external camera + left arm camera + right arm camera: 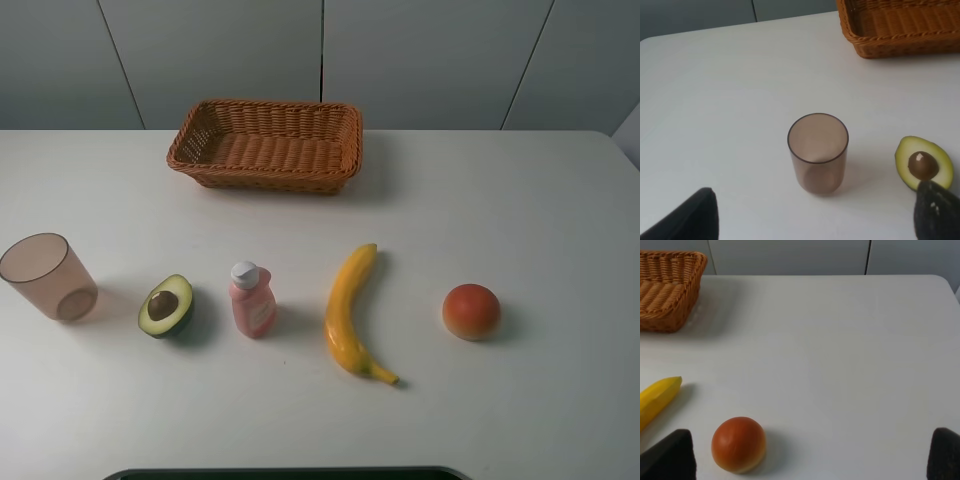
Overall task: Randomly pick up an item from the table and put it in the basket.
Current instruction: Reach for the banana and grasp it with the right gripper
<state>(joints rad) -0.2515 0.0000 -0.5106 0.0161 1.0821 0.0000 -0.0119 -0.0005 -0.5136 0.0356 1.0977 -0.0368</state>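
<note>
Right pincer (805, 460) spread, banana (350, 310) stem nearward

The left hand (819, 200) and right hand (812, 440) show only matte black, blunt-ended fingertips (690, 220).

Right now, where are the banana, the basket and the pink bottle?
banana (341, 310), exterior high view, middle of its body.
basket (260, 180), exterior high view, front wall.
pink bottle (254, 310), exterior high view, its body.

No legible text, seemingly, even on bottle (254, 303)
</note>
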